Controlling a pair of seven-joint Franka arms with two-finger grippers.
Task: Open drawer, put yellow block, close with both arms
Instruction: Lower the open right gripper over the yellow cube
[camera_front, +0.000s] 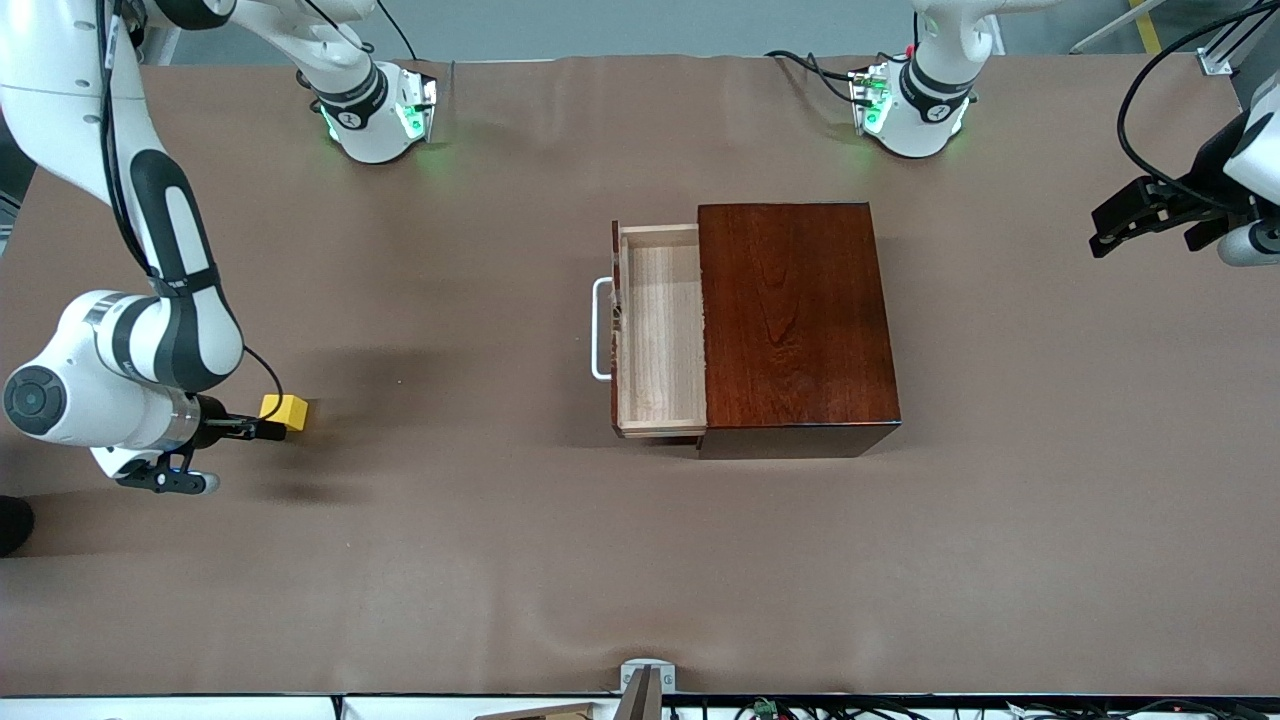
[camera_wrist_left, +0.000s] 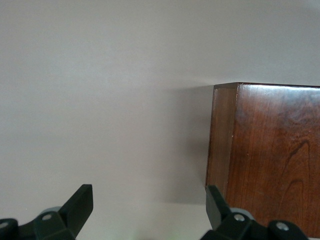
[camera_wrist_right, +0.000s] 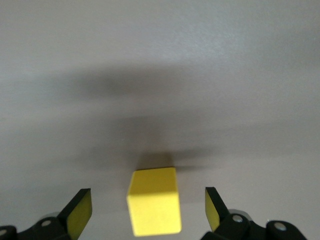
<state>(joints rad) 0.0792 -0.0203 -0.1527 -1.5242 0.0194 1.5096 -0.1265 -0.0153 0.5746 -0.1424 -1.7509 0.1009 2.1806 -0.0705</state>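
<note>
The yellow block (camera_front: 286, 410) lies on the brown table toward the right arm's end. My right gripper (camera_front: 274, 424) is low at the block and open. In the right wrist view the block (camera_wrist_right: 154, 207) sits between the two fingers with a gap on each side of my right gripper (camera_wrist_right: 148, 201). The drawer (camera_front: 660, 330) is pulled out of the dark wooden box (camera_front: 795, 320), its tray empty, its white handle (camera_front: 600, 328) facing the right arm's end. My left gripper (camera_front: 1101, 230) is open and empty over the table's left-arm end; its wrist view (camera_wrist_left: 150, 197) shows the box (camera_wrist_left: 270, 155).
The two arm bases (camera_front: 375, 115) (camera_front: 910, 115) stand at the table's edge farthest from the front camera. A small grey bracket (camera_front: 647, 680) sits at the table's nearest edge. Bare brown table (camera_front: 450, 560) lies between the block and the drawer.
</note>
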